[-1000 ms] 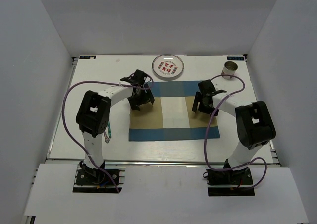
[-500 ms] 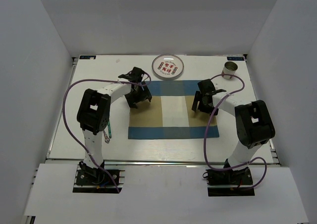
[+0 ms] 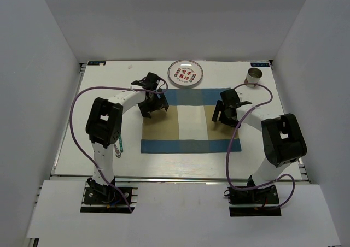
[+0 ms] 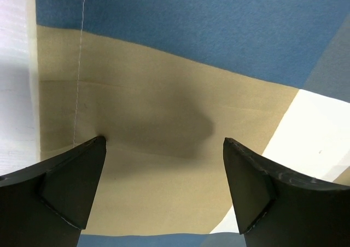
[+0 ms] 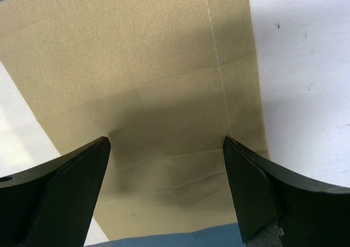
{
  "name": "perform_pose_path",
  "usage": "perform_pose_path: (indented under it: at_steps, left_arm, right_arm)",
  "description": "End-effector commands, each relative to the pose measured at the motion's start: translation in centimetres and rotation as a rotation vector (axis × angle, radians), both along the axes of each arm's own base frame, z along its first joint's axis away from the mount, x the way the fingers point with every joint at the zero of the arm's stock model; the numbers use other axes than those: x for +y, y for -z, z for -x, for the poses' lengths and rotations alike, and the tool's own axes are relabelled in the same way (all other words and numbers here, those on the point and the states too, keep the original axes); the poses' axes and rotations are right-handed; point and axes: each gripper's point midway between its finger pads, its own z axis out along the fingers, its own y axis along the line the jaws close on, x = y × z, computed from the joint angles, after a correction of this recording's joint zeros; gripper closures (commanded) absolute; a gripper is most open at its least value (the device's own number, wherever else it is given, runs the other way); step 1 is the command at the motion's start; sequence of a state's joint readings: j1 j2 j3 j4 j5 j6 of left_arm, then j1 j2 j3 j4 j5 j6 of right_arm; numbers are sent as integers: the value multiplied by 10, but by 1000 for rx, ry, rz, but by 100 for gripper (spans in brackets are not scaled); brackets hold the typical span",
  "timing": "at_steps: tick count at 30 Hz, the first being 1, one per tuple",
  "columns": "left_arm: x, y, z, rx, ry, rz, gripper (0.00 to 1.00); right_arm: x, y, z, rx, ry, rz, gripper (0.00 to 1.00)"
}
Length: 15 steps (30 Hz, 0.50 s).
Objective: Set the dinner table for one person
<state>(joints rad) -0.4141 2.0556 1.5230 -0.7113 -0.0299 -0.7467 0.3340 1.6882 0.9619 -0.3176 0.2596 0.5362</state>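
Observation:
A blue, tan and white checked placemat (image 3: 188,121) lies flat on the white dinner table (image 3: 104,154). My left gripper (image 3: 154,109) is open over the mat's left tan patch (image 4: 164,148), its fingertips (image 4: 82,176) close to or on the cloth. My right gripper (image 3: 223,115) is open over the mat's right tan patch (image 5: 164,94), near the mat's right edge, where the cloth is faintly creased. A small white plate with red print (image 3: 185,73) sits behind the mat. A metal cup (image 3: 253,76) lies at the back right.
A small utensil-like item (image 3: 120,147) lies on the table by the left arm. White walls enclose the table on three sides. A metal rail (image 3: 175,176) runs along the front edge.
My left gripper has shifted slightly back over the mat's left side. My right gripper has barely moved. The placemat looks a little flatter and more squared.

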Motion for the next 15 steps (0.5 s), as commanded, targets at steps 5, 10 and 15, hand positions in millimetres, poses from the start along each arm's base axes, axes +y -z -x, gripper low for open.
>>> perform_pose_path:
  at_steps: [5,10,15]
  left_arm:
    - [-1,-33,-15,-82,14,12,2]
    - [-3,-46,-18,-109,20,23,2]
    - [-2,-64,-20,-141,23,28,2]
  right_arm:
    - [17,24,33,113,3,-101,11]
    - [18,18,33,103,4,-106,11]
    - [20,13,37,92,7,-127,11]
